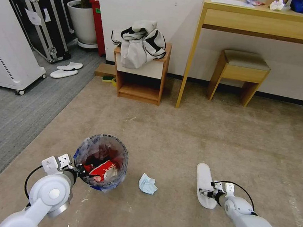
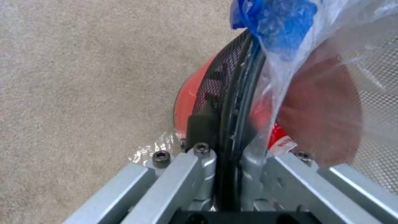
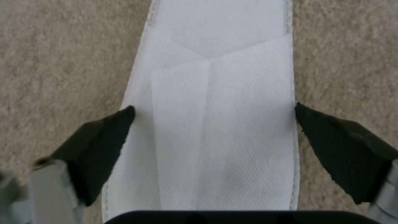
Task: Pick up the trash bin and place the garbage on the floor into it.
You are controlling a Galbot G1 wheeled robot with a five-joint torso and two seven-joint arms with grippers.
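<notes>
From the head, the trash bin [image 1: 101, 161] already holds red wrappers while the face mask [image 1: 148, 184] lies at its 3 o'clock; the left wrist shows the left gripper [image 2: 226, 137] clamped on the rim; the right wrist shows the right gripper [image 3: 213, 130] spread wide astride a white slipper [image 3: 215, 93] not yet grasped.

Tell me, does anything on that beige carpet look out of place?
Yes. A crumpled blue face mask and a single white slipper lie loose on the floor beside the trash bin, not in it. The right end effector straddles the slipper, open.
</notes>
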